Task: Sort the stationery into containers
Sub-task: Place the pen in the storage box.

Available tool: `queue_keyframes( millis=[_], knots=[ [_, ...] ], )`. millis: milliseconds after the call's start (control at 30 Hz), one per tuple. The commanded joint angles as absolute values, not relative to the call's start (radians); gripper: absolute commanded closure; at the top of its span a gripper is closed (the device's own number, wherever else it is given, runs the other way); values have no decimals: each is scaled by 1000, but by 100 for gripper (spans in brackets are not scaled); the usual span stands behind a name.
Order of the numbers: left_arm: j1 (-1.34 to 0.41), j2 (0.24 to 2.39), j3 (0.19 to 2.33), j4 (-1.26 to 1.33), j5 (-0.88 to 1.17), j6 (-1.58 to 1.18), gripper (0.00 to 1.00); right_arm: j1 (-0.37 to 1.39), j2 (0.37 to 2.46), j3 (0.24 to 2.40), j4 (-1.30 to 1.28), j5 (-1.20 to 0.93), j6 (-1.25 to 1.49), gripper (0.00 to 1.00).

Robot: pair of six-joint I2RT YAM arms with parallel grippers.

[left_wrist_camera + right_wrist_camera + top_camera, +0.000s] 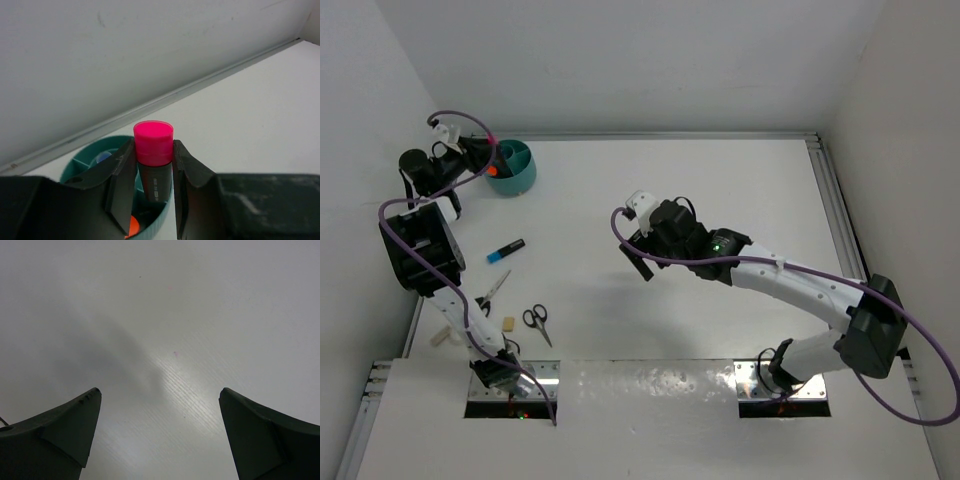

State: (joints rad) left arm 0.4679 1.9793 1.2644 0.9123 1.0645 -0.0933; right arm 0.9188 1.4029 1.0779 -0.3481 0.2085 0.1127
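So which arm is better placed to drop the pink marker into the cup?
Left. The left claw grips the marker over the cup. The right claw is open and empty over bare table, far from the cup.

The top camera looks steeply down from above and behind the arm bases over the whole tabletop (720, 190), with the teal cup (515, 168) at far left. The left wrist camera sits close above that cup, facing along the left claw (152, 150) to the wall (100, 60) behind it; both views share the cup. The right wrist camera, well right of the cup, faces bare tabletop closely past the right claw (160, 392).
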Motion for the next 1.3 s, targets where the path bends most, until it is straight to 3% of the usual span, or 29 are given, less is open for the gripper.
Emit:
queue_keyframes(
  millis=[0,800,867,933,1000,1100,1267],
  knots=[
    [479,1948,1218,948,1104,-48,100,916,1407,1126,-351,213,115,1],
    [451,2083,1255,922,1048,112,100,914,1434,1167,-410,227,121,1],
    [449,2097,1262,920,1039,121,94,914,1437,1169,-413,225,123,1],
    [453,2106,1269,919,1037,126,80,914,1436,1170,-414,226,126,1],
    [454,2106,1270,917,1039,124,56,916,1431,1170,-417,225,130,1],
    [454,2094,1273,928,1034,95,37,916,1424,1169,-420,225,135,1],
    [462,2059,1288,942,1035,48,27,917,1416,1161,-417,222,143,1]
  ],
)
